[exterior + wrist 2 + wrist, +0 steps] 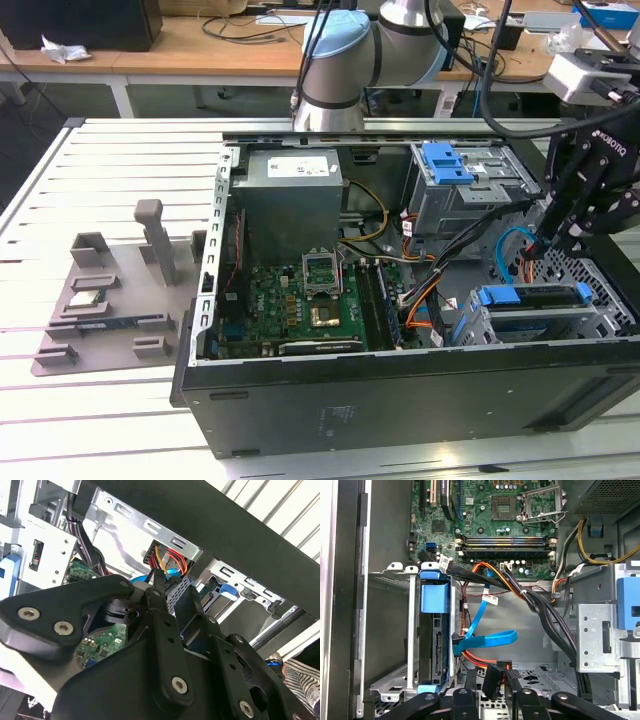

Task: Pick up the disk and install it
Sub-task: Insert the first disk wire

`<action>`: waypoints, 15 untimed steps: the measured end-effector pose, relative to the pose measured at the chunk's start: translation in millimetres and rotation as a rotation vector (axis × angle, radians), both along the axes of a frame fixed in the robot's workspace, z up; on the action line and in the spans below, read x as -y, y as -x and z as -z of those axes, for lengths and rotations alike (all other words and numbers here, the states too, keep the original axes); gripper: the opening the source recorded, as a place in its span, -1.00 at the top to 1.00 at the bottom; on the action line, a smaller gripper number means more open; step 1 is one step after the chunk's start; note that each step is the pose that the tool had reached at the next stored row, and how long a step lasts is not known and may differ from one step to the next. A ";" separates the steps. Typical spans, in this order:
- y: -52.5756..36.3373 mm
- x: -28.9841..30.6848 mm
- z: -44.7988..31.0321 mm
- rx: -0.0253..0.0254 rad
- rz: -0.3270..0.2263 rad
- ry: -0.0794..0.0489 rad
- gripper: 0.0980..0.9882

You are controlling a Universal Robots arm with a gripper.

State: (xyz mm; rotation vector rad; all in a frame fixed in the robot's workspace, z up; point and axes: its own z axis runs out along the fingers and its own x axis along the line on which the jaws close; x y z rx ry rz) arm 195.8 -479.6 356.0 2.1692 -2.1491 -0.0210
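Gripper [540,247] hangs inside the computer case [400,400], fingers open near a black cable connector [492,680]. Just beside it, toward the case's front wall, the disk [535,298] sits in its bay, long axis parallel to that wall.

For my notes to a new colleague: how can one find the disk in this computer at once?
Start at the open black computer case, then its near corner on the exterior view's right. In the metal cage stands the disk; a long blue carrier frames it, unlike the farther bay with a short blue latch.
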 end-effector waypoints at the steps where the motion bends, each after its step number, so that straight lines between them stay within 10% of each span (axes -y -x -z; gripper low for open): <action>1: 0.0 0.0 0.0 0.0000 0.000 0.000 0.59; 8: 0.2 1.8 0.1 -0.0001 0.000 0.001 0.84; 15: 5.2 34.9 1.1 0.0000 -0.001 0.001 0.84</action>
